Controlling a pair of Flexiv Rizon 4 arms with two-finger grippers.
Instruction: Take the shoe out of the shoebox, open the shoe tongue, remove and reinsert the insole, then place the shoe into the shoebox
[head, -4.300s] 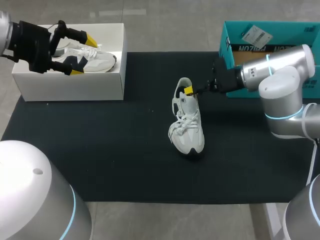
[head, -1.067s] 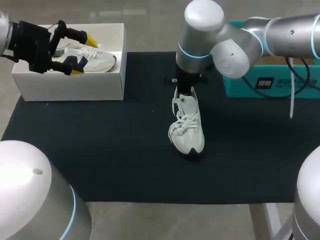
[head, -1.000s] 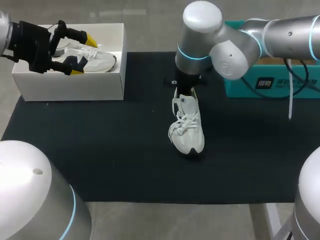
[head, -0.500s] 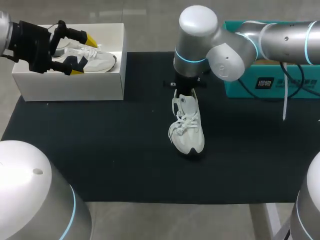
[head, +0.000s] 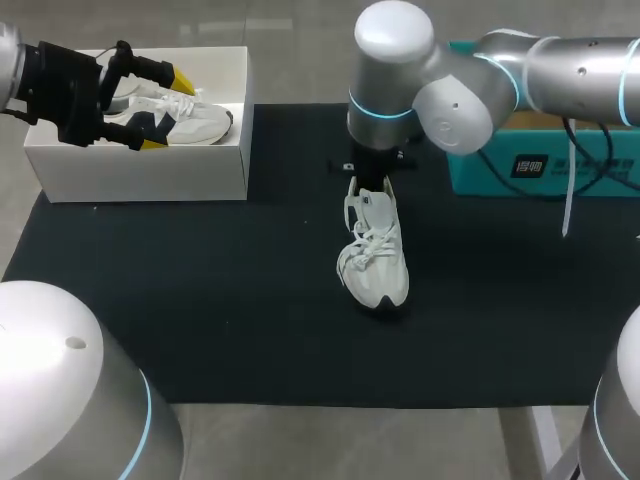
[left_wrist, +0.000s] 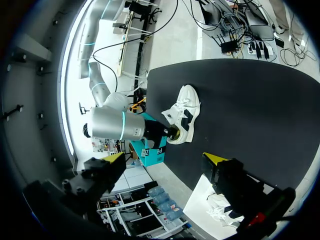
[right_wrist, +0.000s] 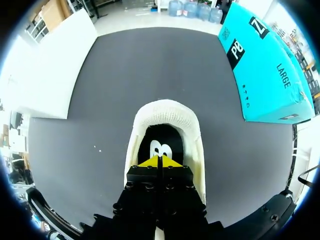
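One shoe sits on the worktop under the right pincer, whose yellow tips meet inside the heel opening, just above the insole. They do not grip its edge. A shallow pinch could slip off, or a lift could drag the whole shoe. The left pincer hangs spread over the shoebox, well apart, likely unable to steady it.

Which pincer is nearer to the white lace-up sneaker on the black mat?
Right. The right pincer is at the heel opening of the white lace-up sneaker, tips together; the left pincer hangs open over the white cardboard shoebox, far off.
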